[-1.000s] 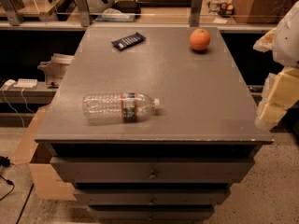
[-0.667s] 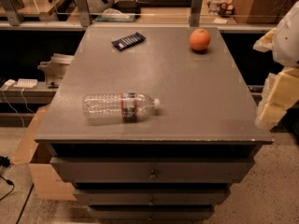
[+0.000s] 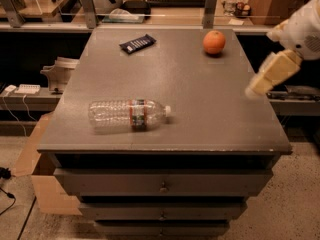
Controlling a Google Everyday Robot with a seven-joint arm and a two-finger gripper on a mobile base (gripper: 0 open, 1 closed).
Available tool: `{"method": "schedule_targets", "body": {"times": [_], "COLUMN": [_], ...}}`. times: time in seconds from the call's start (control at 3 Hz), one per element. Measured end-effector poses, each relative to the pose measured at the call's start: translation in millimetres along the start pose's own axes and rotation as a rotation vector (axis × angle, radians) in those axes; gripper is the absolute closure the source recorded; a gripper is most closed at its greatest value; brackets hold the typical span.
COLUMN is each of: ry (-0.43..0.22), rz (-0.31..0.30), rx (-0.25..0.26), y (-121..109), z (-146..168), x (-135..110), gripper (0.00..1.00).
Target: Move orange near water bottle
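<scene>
The orange [image 3: 214,42] sits on the far right part of the grey cabinet top [image 3: 200,109]. The water bottle [image 3: 127,115] lies on its side near the front left, its white cap pointing right. My gripper [image 3: 255,88] hangs at the right edge of the top, in front of and to the right of the orange, well apart from it and holding nothing that shows.
A dark snack-bar wrapper [image 3: 137,43] lies at the far left of the top. Shelves with clutter run behind the cabinet. A cardboard box [image 3: 42,184] stands on the floor at the left. Drawers [image 3: 162,184] face the front.
My gripper has moved inward over the right edge of the top. The orange, bottle and wrapper have not moved.
</scene>
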State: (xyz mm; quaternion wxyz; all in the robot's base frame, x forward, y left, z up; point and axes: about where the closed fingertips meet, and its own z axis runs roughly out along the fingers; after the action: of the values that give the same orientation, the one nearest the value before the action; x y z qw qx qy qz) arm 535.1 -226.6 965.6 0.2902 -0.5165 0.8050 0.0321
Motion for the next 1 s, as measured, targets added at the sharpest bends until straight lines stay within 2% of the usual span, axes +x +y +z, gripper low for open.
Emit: {"method": "schedule_targets", "body": {"times": [0.33,0.67,1.0], "ry": [-0.153,-0.198,-0.204], "rz": [0.120,0.132,0.151], "rx": [0.041,0.075,0.079], "y": [-77,-104,-102], "z": [41,39,41], "x": [-26,-34,-34], "gripper": [0.00,0.00,0.00]}}
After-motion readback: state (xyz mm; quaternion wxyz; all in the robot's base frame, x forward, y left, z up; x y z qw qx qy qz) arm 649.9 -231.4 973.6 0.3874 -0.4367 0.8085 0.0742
